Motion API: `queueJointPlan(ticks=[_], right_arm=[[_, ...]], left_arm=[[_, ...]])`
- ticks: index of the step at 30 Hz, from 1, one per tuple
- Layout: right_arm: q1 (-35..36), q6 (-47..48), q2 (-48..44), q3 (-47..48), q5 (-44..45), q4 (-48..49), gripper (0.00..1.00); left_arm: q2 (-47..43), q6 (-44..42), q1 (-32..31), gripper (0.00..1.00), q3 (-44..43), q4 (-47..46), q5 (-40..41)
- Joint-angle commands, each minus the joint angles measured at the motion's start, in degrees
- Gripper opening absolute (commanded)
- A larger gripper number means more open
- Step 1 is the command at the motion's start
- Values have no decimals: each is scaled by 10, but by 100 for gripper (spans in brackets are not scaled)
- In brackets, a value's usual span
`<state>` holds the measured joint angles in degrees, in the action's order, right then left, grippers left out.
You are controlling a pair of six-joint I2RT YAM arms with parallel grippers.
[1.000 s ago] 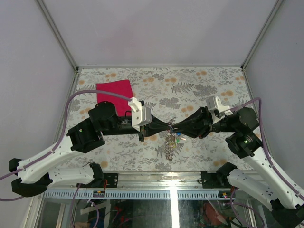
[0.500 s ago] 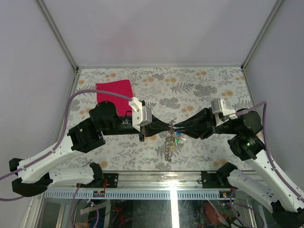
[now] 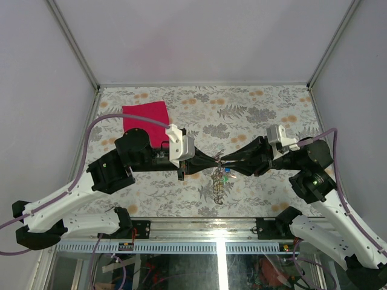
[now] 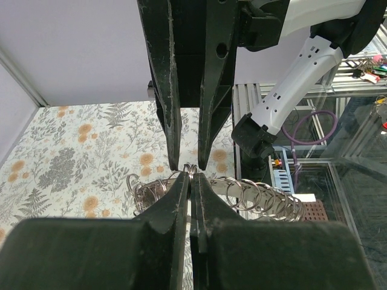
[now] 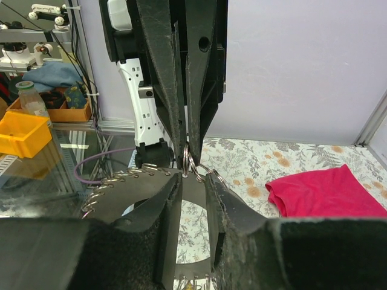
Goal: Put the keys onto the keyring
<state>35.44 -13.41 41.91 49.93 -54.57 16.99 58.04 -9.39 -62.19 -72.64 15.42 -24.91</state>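
The keyring [image 3: 217, 184], a wide grey metal ring with a coiled jagged edge, hangs above the table between my two grippers at the centre. Keys [image 3: 225, 175] with green and blue tags hang on it. My left gripper [image 3: 214, 161] is shut on the keyring's top edge; its tips [image 4: 191, 176] pinch the ring [image 4: 254, 196] beside small split rings. My right gripper [image 3: 224, 162] faces it tip to tip, jaws a little apart [image 5: 193, 181], with a small split ring [image 5: 188, 162] at their tips. The keyring's coiled edge [image 5: 121, 181] shows on the left.
A magenta cloth [image 3: 146, 116] lies at the back left of the flowered table [image 3: 266, 109]; it also shows in the right wrist view [image 5: 320, 190]. Grey walls close in the left, right and back. The table's near edge meets a metal rail [image 3: 199, 220].
The right arm's wrist has shifted slightly right. Both grippers stay tip to tip at the centre, with the keyring hanging between them.
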Motion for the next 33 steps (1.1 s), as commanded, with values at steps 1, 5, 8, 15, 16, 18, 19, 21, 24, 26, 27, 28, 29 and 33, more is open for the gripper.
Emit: queueJointPlan(ticks=[1,5,8,15,16,18,19,21,24,26,27,28,29,33], right_arm=[[-2,6,4,4,5,23,28],[-2,7,6,4,4,24,28],[-2,9,7,4,5,24,28],[-2,23,0,3,16,15,31],[-2,23,0,3,15,14,31],[-2,21,2,3,11,14,30],[-2,19,3,3,9,16,30],[-2,16,6,3,6,19,28],[-2,15,8,4,0,20,25],[-2,10,10,3,-5,25,23],[-2,7,11,3,-8,29,23],[-2,3,13,3,-12,33,22],[-1,-1,14,3,-15,37,21],[-2,-10,16,-1,-21,50,24]], left_arm=[[1,5,2,0,-29,-34,-18],[2,3,2,0,-30,-31,-24],[3,3,3,0,-31,-30,-25],[2,2,3,0,-33,-26,-25],[2,2,2,0,-32,-27,-26],[4,2,3,0,-33,-27,-28],[6,3,3,0,-34,-28,-29],[7,3,3,0,-34,-28,-31],[7,3,3,0,-35,-28,-34],[8,4,2,0,-35,-30,-35],[8,4,3,0,-36,-30,-34],[8,4,3,0,-36,-30,-35],[8,4,3,0,-37,-30,-34],[10,3,3,0,-39,-28,-38]])
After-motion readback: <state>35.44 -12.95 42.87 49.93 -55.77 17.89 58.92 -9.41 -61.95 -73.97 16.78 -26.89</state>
